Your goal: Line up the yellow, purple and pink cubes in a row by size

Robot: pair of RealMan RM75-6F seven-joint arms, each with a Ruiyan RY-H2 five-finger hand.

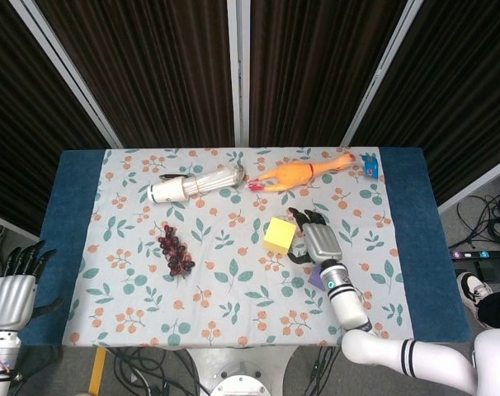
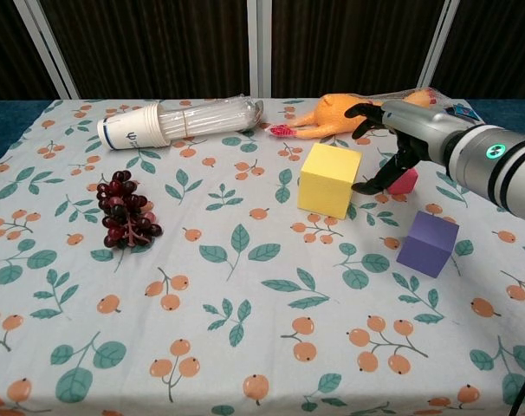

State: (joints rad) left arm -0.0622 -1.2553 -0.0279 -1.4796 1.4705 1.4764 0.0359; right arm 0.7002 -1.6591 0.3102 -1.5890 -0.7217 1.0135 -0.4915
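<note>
The large yellow cube [image 1: 280, 234] [image 2: 329, 179] stands on the floral cloth right of centre. My right hand [image 1: 314, 239] [image 2: 392, 130] hovers just right of it with fingers spread and nothing in it. It covers the small pink cube in the head view. The chest view shows part of the pink cube [image 2: 407, 182] behind the thumb. The mid-sized purple cube [image 2: 428, 244] sits nearer the front, under the forearm. My left hand [image 1: 11, 290] hangs off the table's left edge, fingers apart and empty.
A rubber chicken [image 1: 299, 173] [image 2: 336, 117] lies at the back, just beyond the right hand. A sleeve of paper cups [image 1: 196, 185] [image 2: 180, 121] lies at back left, and a bunch of dark grapes [image 1: 174, 249] [image 2: 124, 211] at left. A blue tag [image 1: 369, 165] sits at the back right corner.
</note>
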